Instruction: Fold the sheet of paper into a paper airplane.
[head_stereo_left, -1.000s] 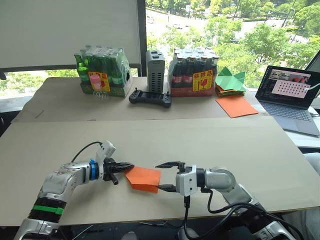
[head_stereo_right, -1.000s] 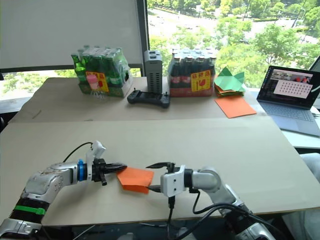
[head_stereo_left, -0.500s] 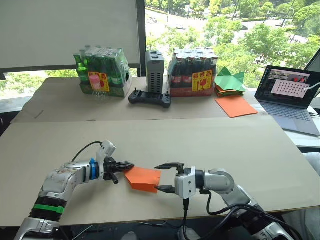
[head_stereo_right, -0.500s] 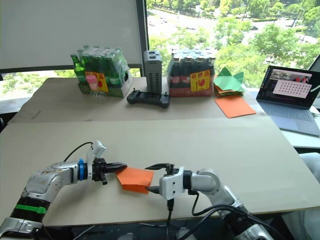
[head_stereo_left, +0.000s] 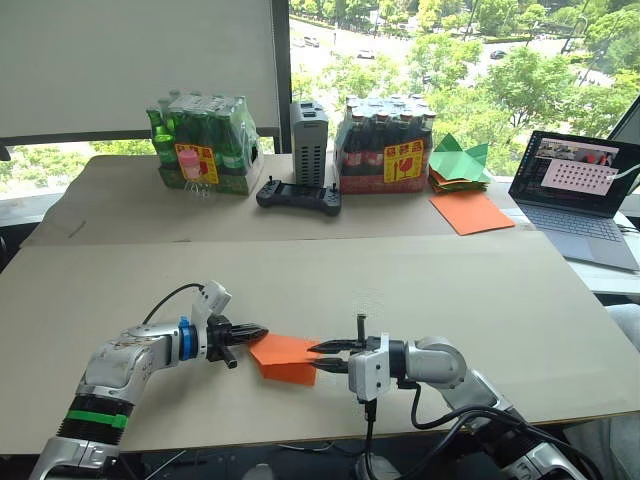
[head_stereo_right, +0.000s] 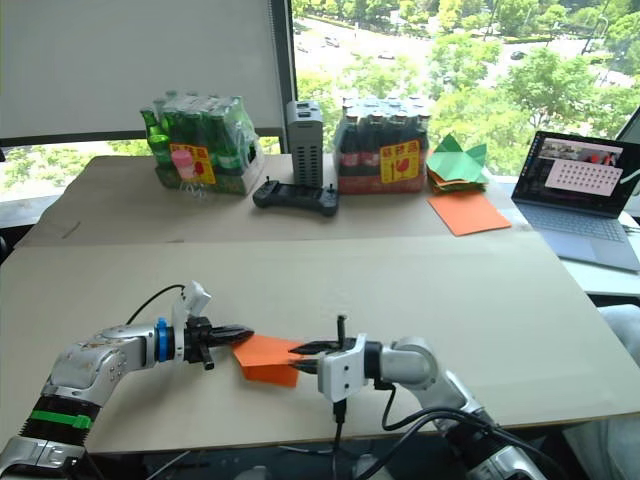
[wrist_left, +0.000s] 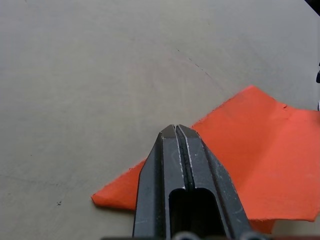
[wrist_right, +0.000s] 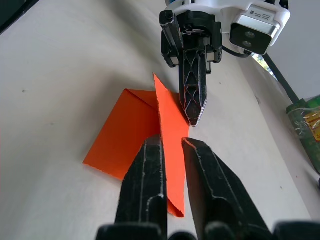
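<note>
Pinching the left edge of the sheet of paper (head_stereo_left: 285, 357), the left gripper (head_stereo_left: 252, 332) is keeping its two black fingers pressed flat together, low over the near part of the table (head_stereo_left: 480, 290). Between the two arms, the folded orange sheet is lying partly on the table surface, one flap standing up along a crease, as the right wrist view is showing. On its right side, the right gripper (head_stereo_left: 318, 357) is closing on that raised flap, its fingers nearly together with the orange edge between them. Both grippers are facing each other across the sheet.

At the far edge, a pack of green bottles (head_stereo_left: 204, 144) is standing beside a black controller (head_stereo_left: 299, 196), a pack of dark bottles (head_stereo_left: 386, 146), green paper pieces (head_stereo_left: 462, 161), a smooth orange sheet (head_stereo_left: 473, 212) and a laptop (head_stereo_left: 584, 197).
</note>
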